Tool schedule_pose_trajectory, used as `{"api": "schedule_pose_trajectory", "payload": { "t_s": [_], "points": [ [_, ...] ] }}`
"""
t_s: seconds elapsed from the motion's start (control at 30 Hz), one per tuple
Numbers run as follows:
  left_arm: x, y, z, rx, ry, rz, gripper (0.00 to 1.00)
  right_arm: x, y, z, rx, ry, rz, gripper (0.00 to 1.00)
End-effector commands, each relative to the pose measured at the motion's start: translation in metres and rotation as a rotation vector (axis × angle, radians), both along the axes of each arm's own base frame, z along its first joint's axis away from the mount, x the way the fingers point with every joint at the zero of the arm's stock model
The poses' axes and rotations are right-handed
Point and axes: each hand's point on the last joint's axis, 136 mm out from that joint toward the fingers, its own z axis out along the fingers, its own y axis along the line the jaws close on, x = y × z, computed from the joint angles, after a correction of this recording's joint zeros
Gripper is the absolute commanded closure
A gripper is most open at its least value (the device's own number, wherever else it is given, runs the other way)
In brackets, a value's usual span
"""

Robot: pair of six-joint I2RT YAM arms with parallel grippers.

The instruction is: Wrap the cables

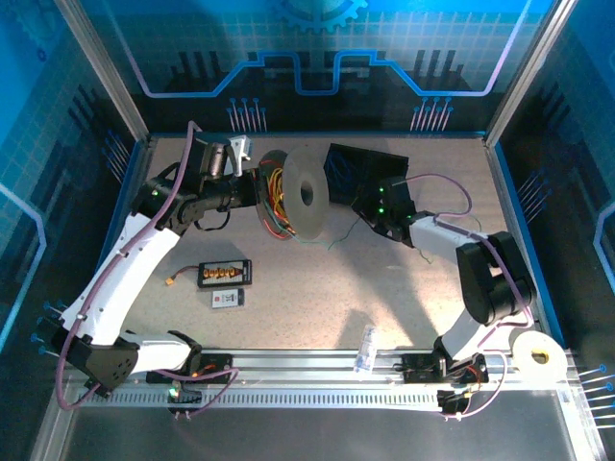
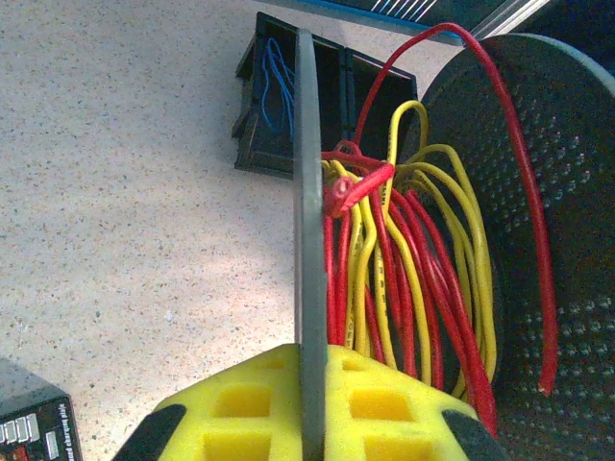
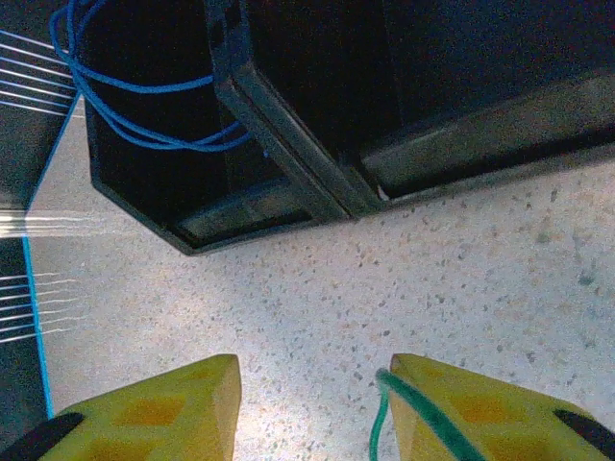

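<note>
Seen from above, the left gripper (image 1: pixel 256 187) holds a spool (image 1: pixel 309 190) on its edge. The wound cables (image 1: pixel 274 204) sit between its two discs. One loose green cable (image 1: pixel 336 240) runs from the spool over the surface (image 1: pixel 307 307) toward the right gripper (image 1: pixel 377 206), which is the nearer one to that loose end.

In the left wrist view, the yellow fingers (image 2: pixel 240 403) are clamped on the thin grey flange (image 2: pixel 307 192). Just to the right of it, red and yellow cables (image 2: pixel 404 288) lie in loose, uneven turns, and one red loop (image 2: pixel 524 173) stands out.

In the right wrist view, the fingers (image 3: pixel 163 413) stand apart above the speckled surface. The green cable lies along the inner edge of one finger and is not pinched. Beyond the fingers, a blue cable (image 3: pixel 135 106) is coiled in a black box (image 3: pixel 317 144).
</note>
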Motion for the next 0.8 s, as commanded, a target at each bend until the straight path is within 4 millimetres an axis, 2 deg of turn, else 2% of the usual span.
{"api": "schedule_pose_trajectory", "payload": {
  "t_s": [0.0, 0.07, 0.3, 0.57, 0.67, 0.73, 0.77],
  "points": [
    [-0.008, -0.009, 0.045, -0.095, -0.131, -0.046, 1.00, 0.014, -0.011, -0.001, -0.055, -0.028, -0.030, 0.56],
    [-0.008, -0.009, 0.044, -0.093, -0.130, -0.047, 1.00, 0.014, -0.013, -0.002, -0.062, -0.026, -0.032, 0.64],
    [-0.010, -0.010, 0.044, -0.096, -0.125, -0.053, 1.00, 0.013, -0.019, -0.001, -0.108, -0.026, -0.041, 0.68],
    [-0.013, -0.011, 0.044, -0.100, -0.113, -0.071, 1.00, 0.013, -0.026, 0.007, -0.181, -0.057, -0.007, 0.81],
    [-0.015, -0.013, 0.045, -0.102, -0.111, -0.083, 1.00, 0.012, -0.029, 0.009, -0.203, -0.060, 0.006, 0.89],
    [-0.016, -0.014, 0.045, -0.102, -0.105, -0.093, 1.00, 0.014, -0.032, 0.013, -0.207, -0.073, 0.012, 1.00],
    [-0.017, -0.014, 0.046, -0.102, -0.105, -0.096, 1.00, 0.015, -0.034, 0.015, -0.210, -0.080, 0.011, 1.00]
  ]
}}
